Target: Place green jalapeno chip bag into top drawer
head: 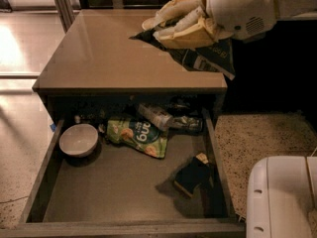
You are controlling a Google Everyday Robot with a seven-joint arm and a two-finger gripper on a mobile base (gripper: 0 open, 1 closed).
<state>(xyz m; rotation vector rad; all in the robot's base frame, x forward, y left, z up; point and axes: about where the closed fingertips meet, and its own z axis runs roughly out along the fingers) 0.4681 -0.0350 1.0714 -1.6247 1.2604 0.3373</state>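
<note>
Table [109,58] with the top drawer [114,195] pulled out on its near side. The pincer [173,24] is over the table's far right corner, fingers closed on the green jalapeno chip bag [205,58], which hangs over that corner. Judged: the grasp is done. Carrying the bag nearer, lowering it into the drawer and letting go are left. A bright green pouch [138,137] and a white bowl [78,139] lie at the drawer's far end.

Fingers [181,8] above table's [104,53] back right — chip bag [208,58] beneath.
</note>
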